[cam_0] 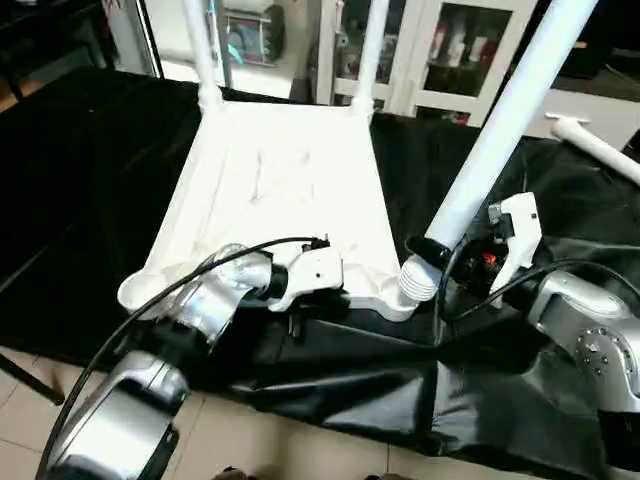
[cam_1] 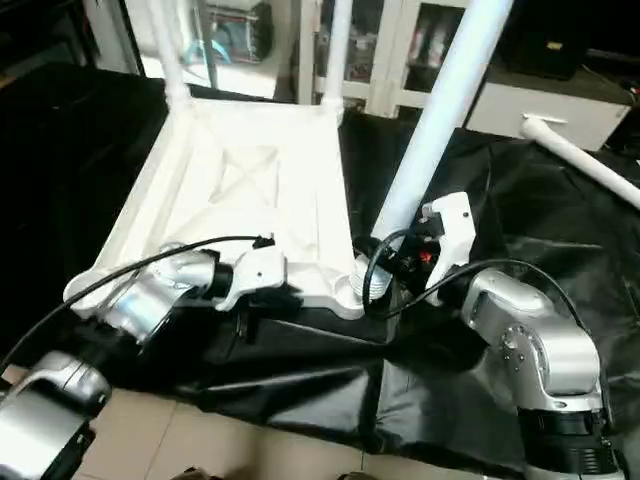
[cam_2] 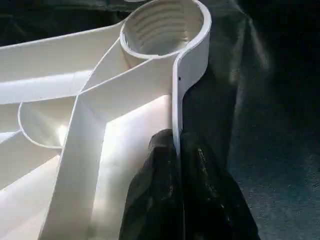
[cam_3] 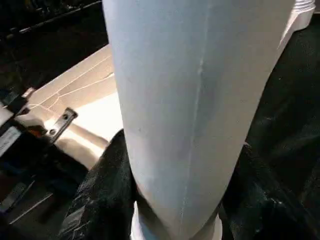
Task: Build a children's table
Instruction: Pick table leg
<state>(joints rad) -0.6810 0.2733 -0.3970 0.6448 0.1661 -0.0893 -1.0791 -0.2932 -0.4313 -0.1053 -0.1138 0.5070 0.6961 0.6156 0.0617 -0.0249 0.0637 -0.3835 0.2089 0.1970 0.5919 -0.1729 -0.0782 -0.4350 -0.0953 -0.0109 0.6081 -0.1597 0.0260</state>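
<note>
The white tabletop (cam_0: 290,180) lies underside up on a black cloth. Two legs (cam_0: 200,50) (cam_0: 372,50) stand in its far corner sockets. My left gripper (cam_0: 298,318) is shut on the near rim; in the left wrist view its fingers (cam_2: 150,190) pinch the thin rim wall (cam_2: 176,100) below an empty threaded socket (cam_2: 162,25). My right gripper (cam_0: 440,255) is shut on a third leg (cam_0: 500,130), which leans to the right. That leg's ribbed end (cam_0: 418,283) sits at the near right corner. Whether it is in the socket I cannot tell.
A fourth leg (cam_0: 600,148) lies loose on the cloth (cam_0: 90,180) at the far right. White cabinets (cam_0: 450,50) stand behind the work. Tiled floor (cam_0: 250,440) shows below the cloth's near edge.
</note>
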